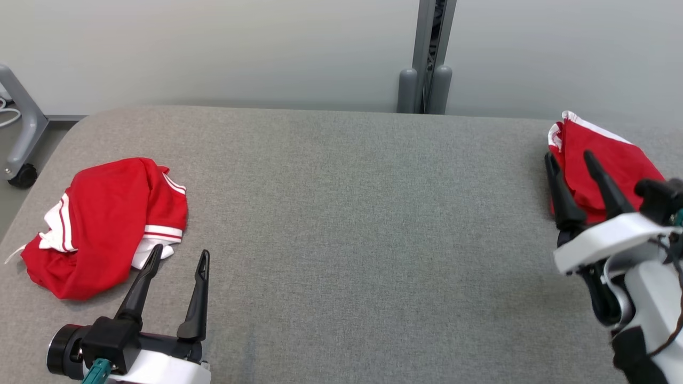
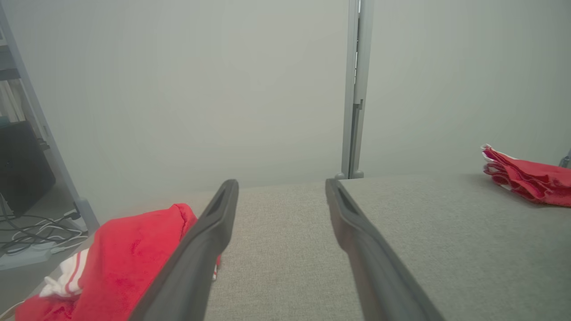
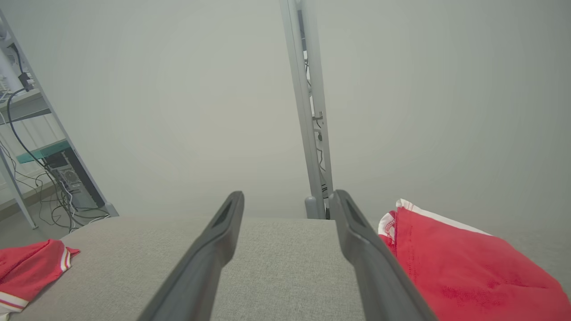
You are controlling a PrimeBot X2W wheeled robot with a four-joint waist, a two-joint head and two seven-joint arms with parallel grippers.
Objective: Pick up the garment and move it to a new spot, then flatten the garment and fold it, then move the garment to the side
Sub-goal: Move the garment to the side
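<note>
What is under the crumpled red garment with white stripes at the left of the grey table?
The crumpled red garment with white stripes lies on the grey fabric-covered table. Its own white striped edge shows from beneath the red folds. Anything else below the heap is covered.

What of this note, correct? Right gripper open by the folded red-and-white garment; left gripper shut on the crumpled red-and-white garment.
Not quite: the left gripper is open and empty, with the crumpled red-and-white garment lying loose beside it, per the head view. The rest stands.
</note>
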